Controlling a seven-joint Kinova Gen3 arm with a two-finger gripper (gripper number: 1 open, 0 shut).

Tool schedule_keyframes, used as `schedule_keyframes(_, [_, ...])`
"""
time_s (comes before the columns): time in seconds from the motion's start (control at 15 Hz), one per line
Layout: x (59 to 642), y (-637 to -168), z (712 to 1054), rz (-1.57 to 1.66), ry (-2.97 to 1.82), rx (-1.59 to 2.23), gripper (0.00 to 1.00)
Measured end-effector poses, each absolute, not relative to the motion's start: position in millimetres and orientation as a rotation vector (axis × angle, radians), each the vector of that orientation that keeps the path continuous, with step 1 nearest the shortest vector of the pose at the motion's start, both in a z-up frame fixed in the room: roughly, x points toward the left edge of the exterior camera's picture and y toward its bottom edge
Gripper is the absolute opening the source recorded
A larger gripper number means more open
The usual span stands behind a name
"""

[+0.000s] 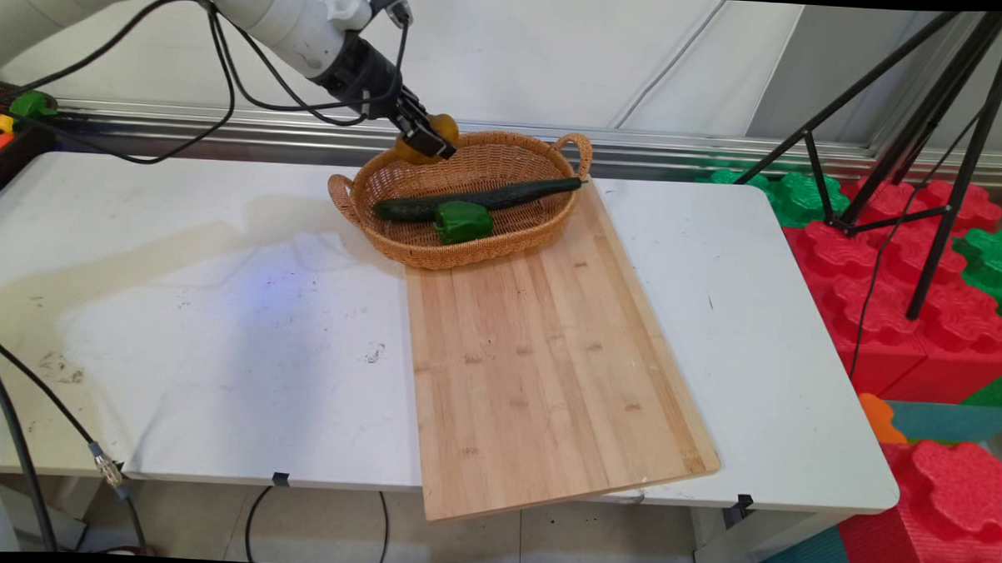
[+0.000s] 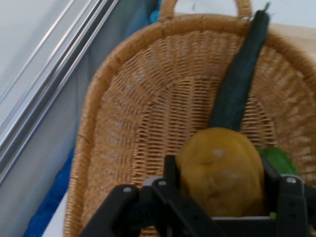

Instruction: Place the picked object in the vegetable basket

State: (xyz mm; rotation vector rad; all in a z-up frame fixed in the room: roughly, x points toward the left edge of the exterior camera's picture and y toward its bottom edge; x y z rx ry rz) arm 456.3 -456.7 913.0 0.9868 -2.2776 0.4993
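Observation:
My gripper (image 1: pixel 427 141) is shut on a yellow-orange round fruit (image 1: pixel 439 131), held in the air above the far left rim of a wicker basket (image 1: pixel 503 231). In the hand view the fruit (image 2: pixel 222 170) sits squeezed between the two fingers (image 2: pixel 170 173), with the basket (image 2: pixel 138 128) below it. A long dark cucumber (image 1: pixel 479 200) lies across the basket's inside, and a green pepper (image 1: pixel 463 222) rests beside it. In the hand view, the cucumber (image 2: pixel 239 84) runs up towards a handle and the pepper (image 2: pixel 279 158) peeks out behind the fruit.
The basket stands on the far end of a bamboo cutting board (image 1: pixel 540 366), which overhangs the table's (image 1: pixel 174 328) near edge. A black tripod (image 1: pixel 914 154) and red and green foam blocks (image 1: pixel 901 279) stand to the right of the table.

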Motion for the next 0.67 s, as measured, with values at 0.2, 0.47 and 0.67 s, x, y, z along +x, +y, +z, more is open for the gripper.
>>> schedule_keyframes(0.2, [459,-478,897,0.507,-2.297,1.011,0.0])
schedule_keyframes(0.47, [453,-506,875,0.5,-2.316,1.033,0.0])
schedule_keyframes(0.67, [447,-524,861,0.486,-2.323,1.048,0.0])
